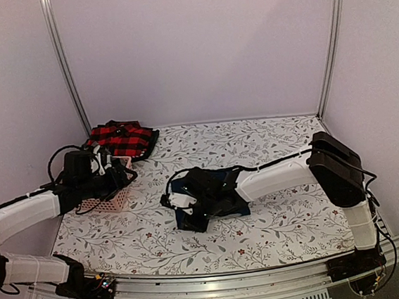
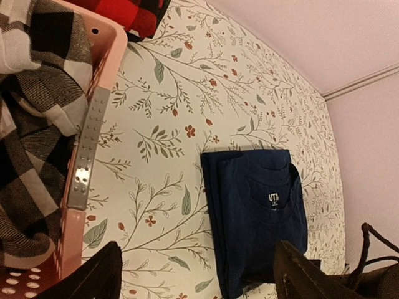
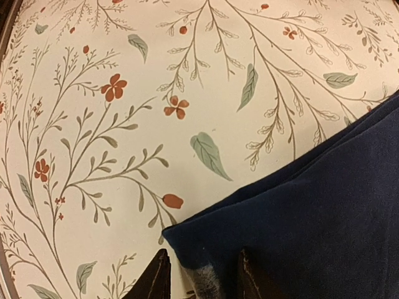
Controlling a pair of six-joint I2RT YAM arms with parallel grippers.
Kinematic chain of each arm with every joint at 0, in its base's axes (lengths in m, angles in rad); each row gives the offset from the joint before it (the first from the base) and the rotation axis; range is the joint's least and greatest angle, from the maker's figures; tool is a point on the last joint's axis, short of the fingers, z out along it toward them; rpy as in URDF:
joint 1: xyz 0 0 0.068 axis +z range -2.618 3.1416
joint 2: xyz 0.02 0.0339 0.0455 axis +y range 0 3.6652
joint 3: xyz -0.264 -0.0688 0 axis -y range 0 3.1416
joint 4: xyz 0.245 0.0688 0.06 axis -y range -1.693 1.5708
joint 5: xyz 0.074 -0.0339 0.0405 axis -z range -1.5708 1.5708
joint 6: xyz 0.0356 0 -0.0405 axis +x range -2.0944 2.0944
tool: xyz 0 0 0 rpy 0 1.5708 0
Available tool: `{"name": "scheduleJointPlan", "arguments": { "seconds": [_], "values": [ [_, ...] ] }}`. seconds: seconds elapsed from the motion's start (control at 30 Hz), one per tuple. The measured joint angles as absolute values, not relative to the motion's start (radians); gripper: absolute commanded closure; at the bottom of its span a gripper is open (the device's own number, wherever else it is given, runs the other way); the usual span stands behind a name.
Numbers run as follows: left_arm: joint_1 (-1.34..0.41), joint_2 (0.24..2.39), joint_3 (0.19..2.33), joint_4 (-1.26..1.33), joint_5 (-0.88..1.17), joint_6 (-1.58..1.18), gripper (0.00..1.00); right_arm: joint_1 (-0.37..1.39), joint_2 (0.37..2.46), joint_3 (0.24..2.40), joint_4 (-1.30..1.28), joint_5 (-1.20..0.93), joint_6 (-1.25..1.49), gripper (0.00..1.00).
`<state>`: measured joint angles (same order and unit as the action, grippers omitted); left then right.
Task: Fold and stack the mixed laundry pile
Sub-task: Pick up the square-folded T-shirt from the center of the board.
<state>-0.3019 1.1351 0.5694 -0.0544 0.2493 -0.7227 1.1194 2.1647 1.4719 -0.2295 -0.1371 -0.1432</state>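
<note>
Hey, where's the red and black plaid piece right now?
In the top view, the red-and-black plaid piece lies in the far-left corner of the table, just behind the pink basket.

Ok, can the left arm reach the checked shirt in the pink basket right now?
Probably yes: the left gripper is open close by the pink basket, and the checked shirt lies uncovered on top inside.

Top view: high and behind both arms (image 1: 273, 178), angled down over the whole desk (image 1: 284, 219). Left wrist view: over the pink basket (image 2: 103, 68), looking across the desk to the folded navy garment (image 2: 255, 218). Right wrist view: very near that garment's corner; all three share it
</note>
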Motion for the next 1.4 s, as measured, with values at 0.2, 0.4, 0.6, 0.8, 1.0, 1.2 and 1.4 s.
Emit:
{"name": "scheduleJointPlan", "arguments": {
  "seconds": [0.2, 0.4, 0.6, 0.8, 1.0, 1.2, 1.4],
  "values": [
    [-0.272, 1.131, 0.569, -0.073, 0.249, -0.729, 0.09, 1.14, 2.228, 1.56, -0.264, -0.059, -0.178, 0.7],
    [-0.223, 1.131, 0.569, -0.102, 0.248, -0.738, 0.0, 1.172, 2.26, 1.61, -0.285, 0.06, -0.205, 0.93],
    [-0.213, 1.147, 0.569, -0.094, 0.273, -0.751, 0.0, 1.184, 2.25, 1.584, -0.238, 0.122, -0.219, 1.0],
    [-0.256, 1.209, 0.564, -0.02, 0.283, -0.77, 0.0, 1.145, 2.17, 1.471, -0.181, 0.067, -0.194, 1.0],
    [-0.32, 1.27, 0.594, 0.03, 0.287, -0.792, 0.0, 1.081, 2.074, 1.405, -0.15, 0.011, -0.16, 1.0],
    [-0.38, 1.234, 0.685, -0.076, 0.186, -0.805, 0.0, 1.053, 2.055, 1.401, -0.117, -0.012, -0.145, 1.0],
    [-0.451, 1.199, 0.831, -0.233, -0.021, -0.83, 0.0, 1.052, 2.054, 1.386, -0.107, -0.016, -0.139, 1.0]
  ]
}}
